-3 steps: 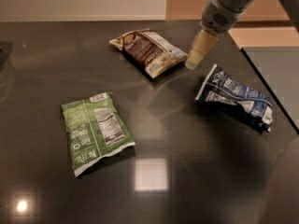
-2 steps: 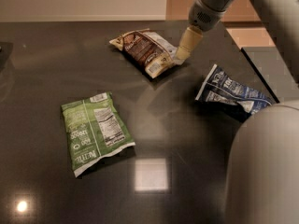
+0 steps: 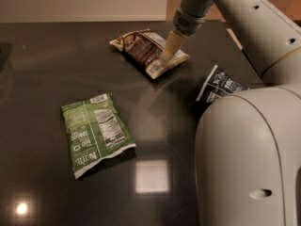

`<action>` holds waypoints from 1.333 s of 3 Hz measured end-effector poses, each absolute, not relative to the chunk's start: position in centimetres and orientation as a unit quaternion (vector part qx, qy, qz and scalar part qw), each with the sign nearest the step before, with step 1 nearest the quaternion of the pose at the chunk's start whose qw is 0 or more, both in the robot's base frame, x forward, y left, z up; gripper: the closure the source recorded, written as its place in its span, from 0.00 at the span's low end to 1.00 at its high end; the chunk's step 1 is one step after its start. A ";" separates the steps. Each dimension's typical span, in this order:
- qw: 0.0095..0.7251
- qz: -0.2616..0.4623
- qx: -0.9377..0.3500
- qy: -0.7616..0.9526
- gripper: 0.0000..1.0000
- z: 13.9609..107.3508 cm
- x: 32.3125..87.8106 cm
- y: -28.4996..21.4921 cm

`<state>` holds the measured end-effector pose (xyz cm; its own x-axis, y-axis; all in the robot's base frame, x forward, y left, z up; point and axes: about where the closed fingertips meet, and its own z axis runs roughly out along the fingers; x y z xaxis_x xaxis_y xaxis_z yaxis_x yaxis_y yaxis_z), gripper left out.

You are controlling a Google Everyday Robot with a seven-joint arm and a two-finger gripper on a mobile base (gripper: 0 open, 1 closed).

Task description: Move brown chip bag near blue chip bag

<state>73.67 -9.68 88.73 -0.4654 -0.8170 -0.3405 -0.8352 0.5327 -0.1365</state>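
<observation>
One gripper (image 3: 166, 58) in play, and we find it down at the far side of the dark table (image 3: 42, 55), its tan tip over the right-hand end of the brown chip bag (image 3: 140, 51), right by the white label patch. It is spread wide open, but we cannot tell from this angle whether it actually touches the foil. The brown chip bag lies flat and slanted, its long axis running from upper left to lower right. Off to its right and nearer us sits the blue chip bag (image 3: 220, 83), apart from the brown one with bare table between them; its lower part is hidden behind the robot's big white housing (image 3: 244, 164) in the foreground. The arm (image 3: 249, 18) sweeps in from the upper right. Well away on the left lies a green bag (image 3: 94, 132), nutrition label up. We also catch a square glare (image 3: 151, 175) on the tabletop.
</observation>
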 end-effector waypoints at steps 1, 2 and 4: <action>0.194 0.026 -0.449 0.872 0.00 87.7 74.5 -9.2; 0.216 0.038 -0.425 0.879 0.00 86.9 75.1 -8.7; 0.234 0.085 -0.415 0.875 0.18 85.6 75.9 -6.7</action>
<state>75.86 -6.68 85.62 -0.5451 -0.6868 -0.4808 -0.7667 0.6404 -0.0455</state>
